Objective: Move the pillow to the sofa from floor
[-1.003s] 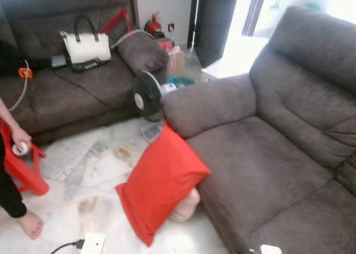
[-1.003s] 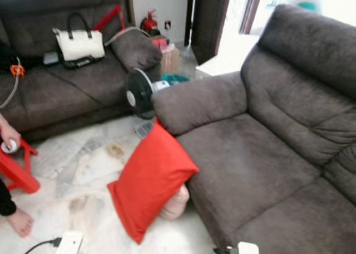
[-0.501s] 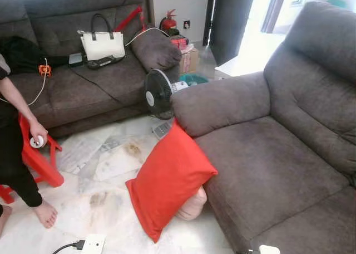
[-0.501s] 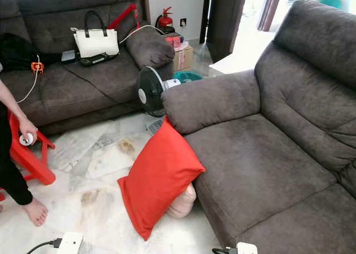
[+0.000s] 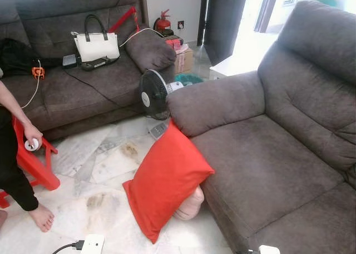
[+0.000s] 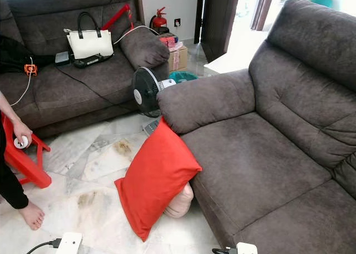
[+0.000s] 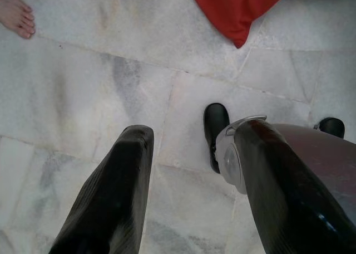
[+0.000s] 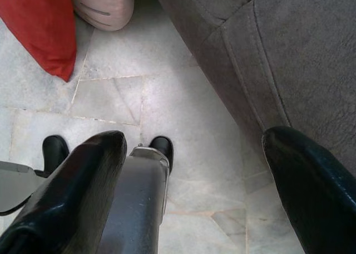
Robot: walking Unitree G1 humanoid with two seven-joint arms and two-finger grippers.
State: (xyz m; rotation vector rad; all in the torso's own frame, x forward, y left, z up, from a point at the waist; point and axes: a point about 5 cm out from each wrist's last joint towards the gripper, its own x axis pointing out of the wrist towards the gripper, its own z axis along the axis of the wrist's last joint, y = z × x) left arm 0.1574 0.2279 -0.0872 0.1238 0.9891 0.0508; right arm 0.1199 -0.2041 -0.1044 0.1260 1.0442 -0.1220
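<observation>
At the far left a person (image 5: pixel 14 154) was seen by a red stool (image 5: pixel 33 167). The left hand (image 7: pixel 189 198) was held low over the marble floor (image 5: pixel 83 170), its fingers spread and empty. The red pillow (image 5: pixel 167 181) was found on the floor, propped on edge against the front of the near sofa (image 5: pixel 267 170), a pinkish cushion (image 5: pixel 191 205) tucked behind it; its long axis was tilted, one corner down and near. It was judged light and soft, best gripped at an upper corner or edge. The right hand (image 8: pixel 194 193) was likewise parted and empty.
</observation>
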